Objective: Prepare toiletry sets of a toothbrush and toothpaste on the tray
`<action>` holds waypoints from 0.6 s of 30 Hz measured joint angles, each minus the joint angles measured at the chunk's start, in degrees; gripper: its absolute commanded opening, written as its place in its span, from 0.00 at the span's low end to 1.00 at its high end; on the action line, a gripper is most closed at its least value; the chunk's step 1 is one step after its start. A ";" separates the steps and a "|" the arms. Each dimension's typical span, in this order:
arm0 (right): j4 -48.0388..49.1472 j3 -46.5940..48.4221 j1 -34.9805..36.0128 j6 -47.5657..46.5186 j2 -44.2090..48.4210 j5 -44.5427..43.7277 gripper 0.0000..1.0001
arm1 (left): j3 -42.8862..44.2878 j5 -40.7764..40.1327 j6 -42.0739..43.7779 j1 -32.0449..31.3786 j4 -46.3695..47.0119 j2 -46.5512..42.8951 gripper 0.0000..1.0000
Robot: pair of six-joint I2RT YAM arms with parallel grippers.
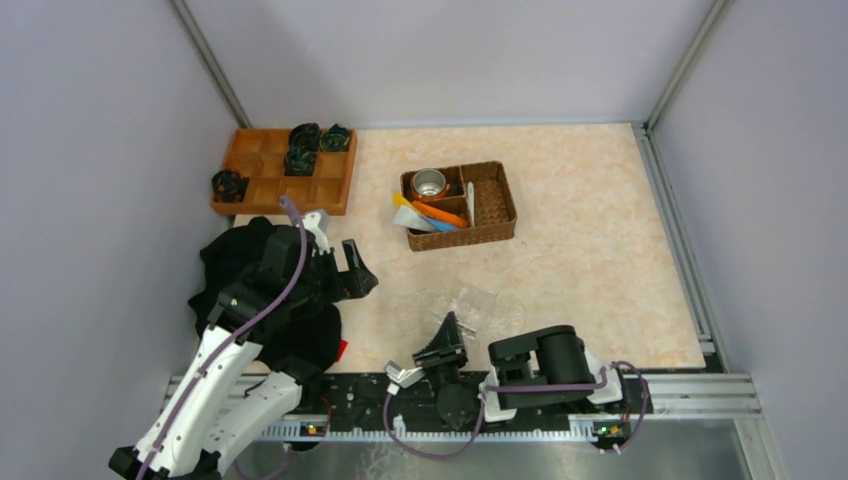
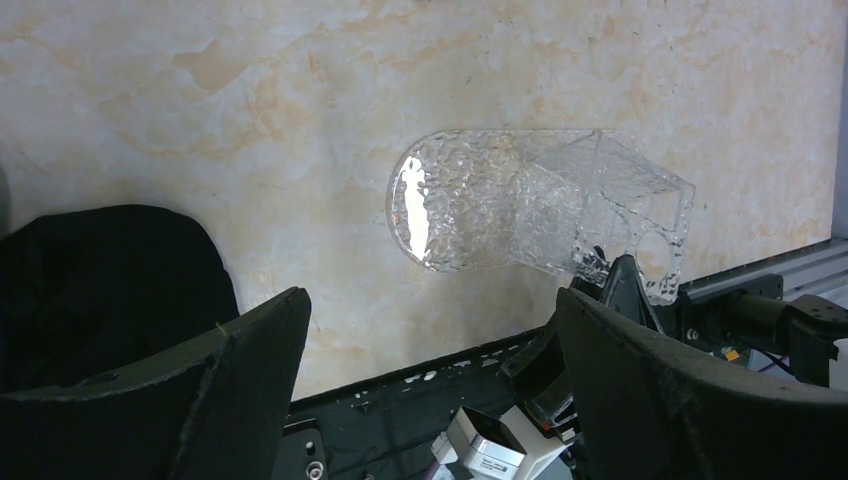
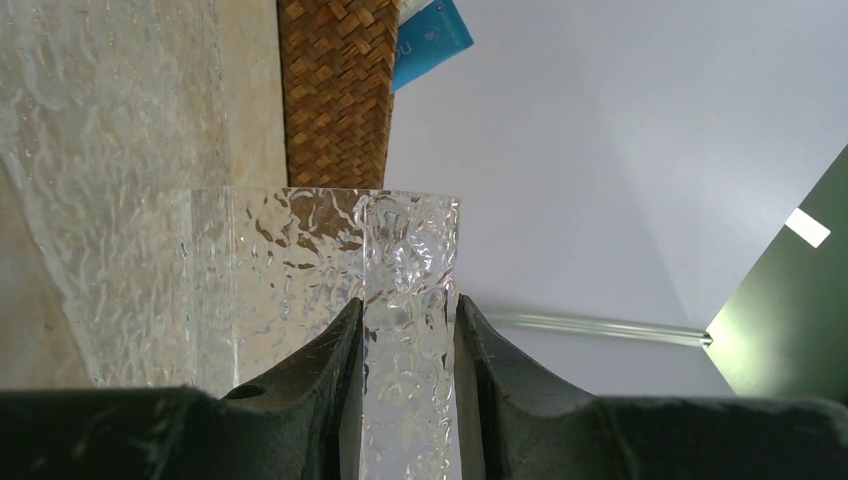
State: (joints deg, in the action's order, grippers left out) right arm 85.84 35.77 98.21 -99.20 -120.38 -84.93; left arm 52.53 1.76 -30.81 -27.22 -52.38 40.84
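Top view: your clear tray [image 1: 480,300] lay on the table [image 1: 600,250] near its front edge, well apart from the wicker basket [image 1: 505,215] farther back. Every piece of the sets you could see sat in that basket: a white toothbrush [image 1: 470,200] and the orange, blue and yellow tubes [image 1: 445,215], beside a steel cup [image 1: 431,183]. Only a clear box-like holder showed at the tray. Your right gripper [image 1: 452,335] held that holder. Your left gripper [image 1: 358,270] hung off to the left by the black cloth [image 1: 240,265], on the near side of the wooden compartment tray [image 1: 270,180]. Left wrist view: jaws spread wide with nothing between them and bare table beneath. The tray lay ahead, with the right gripper holding the clear holder at it. You could not tell from here whether the holder was lifted off the tray. Right wrist view: both fingers [image 3: 330,380] were closed narrow on an upright bumpy wall of the clear holder, gripping it. Basket weave and a blue tube end showed behind. Judgement: you were only at the holder-placing stage. No set was laid out yet; picking brushes and tubes and pairing them on the tray all remained.
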 measured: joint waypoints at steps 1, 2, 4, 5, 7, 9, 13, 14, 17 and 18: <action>0.00 0.00 0.00 0.44 -0.39 -0.09 0.00 | 0.00 0.02 0.02 0.00 0.02 0.00 0.99; 0.00 0.00 0.00 0.87 -0.81 -0.15 0.00 | 0.00 0.04 0.00 0.00 0.02 0.02 0.99; -0.02 0.00 0.00 1.88 -1.40 -0.33 0.00 | 0.00 0.11 0.00 0.00 0.04 0.11 0.99; 0.07 0.00 0.00 2.45 -1.68 -0.52 0.00 | 0.02 0.17 0.00 0.00 0.04 0.26 0.99; 0.07 0.02 0.00 3.21 -2.19 -0.61 0.00 | 0.02 0.26 0.02 0.00 0.07 0.46 0.99; 0.17 0.22 0.00 3.74 -2.73 -0.83 0.02 | 0.00 0.33 0.00 0.00 0.09 0.79 0.99; 0.39 1.86 0.00 4.50 -4.59 -1.25 0.21 | 0.00 0.46 0.00 0.00 0.11 1.33 0.99; 0.46 2.21 0.00 4.57 -4.96 -1.38 0.27 | 0.00 0.48 0.02 0.00 0.13 1.42 0.99; 0.61 2.67 0.00 5.01 -5.16 -1.57 0.44 | 0.00 0.66 0.00 0.00 0.17 1.53 0.99; 0.63 2.67 0.00 5.33 -5.18 -1.51 0.48 | 0.00 0.68 0.00 0.00 0.22 1.53 0.99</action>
State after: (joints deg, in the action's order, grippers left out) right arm 86.48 38.44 98.21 -93.86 -125.56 -86.43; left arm 52.53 2.44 -30.81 -27.22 -52.16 42.37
